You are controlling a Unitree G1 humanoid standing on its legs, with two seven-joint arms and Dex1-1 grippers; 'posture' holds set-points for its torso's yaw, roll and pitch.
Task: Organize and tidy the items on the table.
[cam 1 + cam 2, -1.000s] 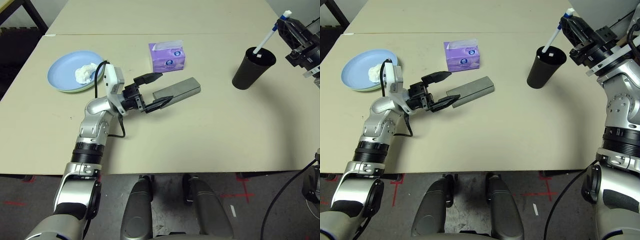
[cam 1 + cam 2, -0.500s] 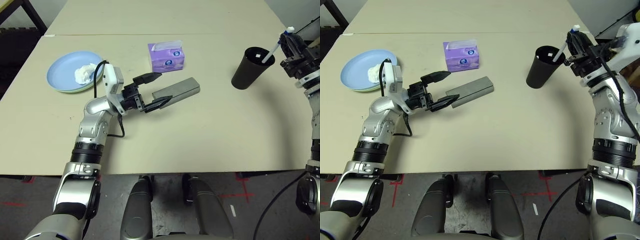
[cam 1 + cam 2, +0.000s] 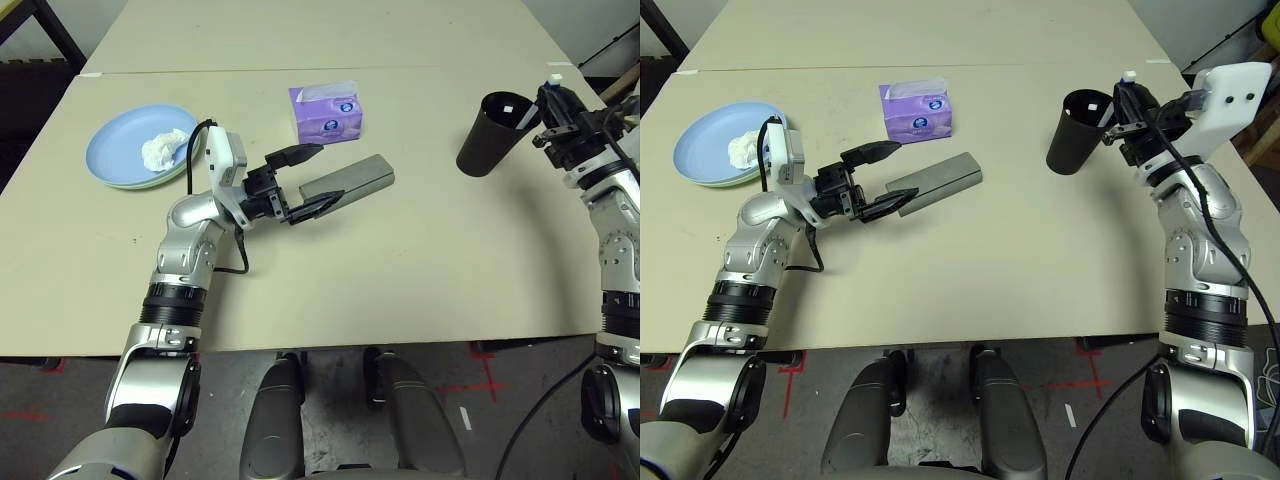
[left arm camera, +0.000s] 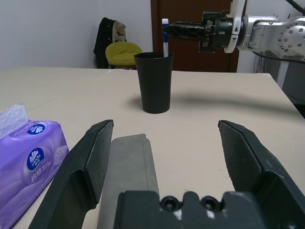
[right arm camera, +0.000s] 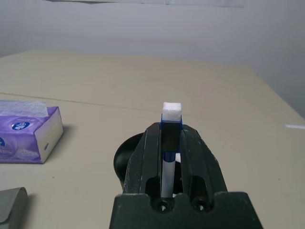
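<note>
White pen (image 5: 164,162) is mostly hidden from you: its lower end drops inside the tall black cup (image 3: 1073,132) at the surface's (image 3: 1020,260) far right, and only its white-and-blue tip shows above the right gripper (image 3: 1127,100), whose fingers are clamped tight on it just over the cup's rim. Your left gripper (image 3: 310,178) stands spread wide with nothing in it, its fingers hovering above the near end of the grey oblong glasses case (image 3: 350,181). Behind the case sits the purple tissue box (image 3: 327,113), and far left the crumpled white tissue wad (image 3: 160,150) lies on the light blue plate (image 3: 115,158), which covers all but a rim of the pale green plate (image 3: 150,184) beneath.
</note>
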